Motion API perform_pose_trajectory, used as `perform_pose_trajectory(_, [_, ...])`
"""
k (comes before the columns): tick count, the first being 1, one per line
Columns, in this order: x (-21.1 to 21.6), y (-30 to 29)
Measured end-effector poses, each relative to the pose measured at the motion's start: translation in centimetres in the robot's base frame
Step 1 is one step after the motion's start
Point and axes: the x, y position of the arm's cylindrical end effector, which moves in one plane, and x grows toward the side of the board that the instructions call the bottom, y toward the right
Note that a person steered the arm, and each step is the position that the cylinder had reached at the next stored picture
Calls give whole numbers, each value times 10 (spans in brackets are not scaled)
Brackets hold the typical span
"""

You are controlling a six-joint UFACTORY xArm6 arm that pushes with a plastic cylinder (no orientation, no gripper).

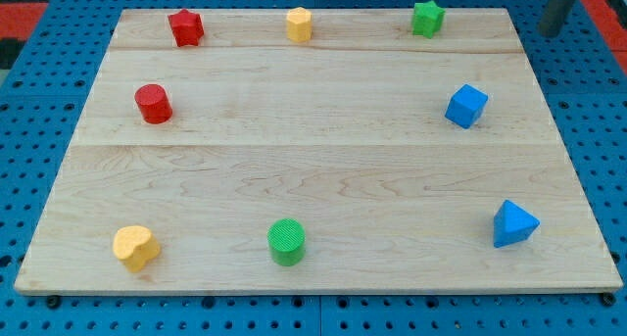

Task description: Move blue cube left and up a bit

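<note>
The blue cube point(466, 106) sits on the wooden board point(313, 169) at the view's right, in the upper half. My rod enters at the view's top right corner, and my tip point(552, 31) is off the board's top right corner, above and to the right of the blue cube, well apart from it.
Along the top edge stand a red star block point(185, 27), a yellow hexagon block point(299, 24) and a green star block point(427, 18). A red cylinder point(153, 103) is at the left. A yellow heart block point(135, 247), a green cylinder point(286, 242) and a blue triangle block point(513, 224) line the bottom.
</note>
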Motion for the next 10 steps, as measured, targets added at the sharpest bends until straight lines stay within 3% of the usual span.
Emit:
perform_pose_trajectory(1, [99, -3])
perform_pose_trajectory(2, [137, -25])
perform_pose_trajectory(3, [127, -106])
perform_pose_trajectory(4, [123, -129])
perform_pose_trajectory(7, [122, -145])
perform_pose_trajectory(10, [125, -205])
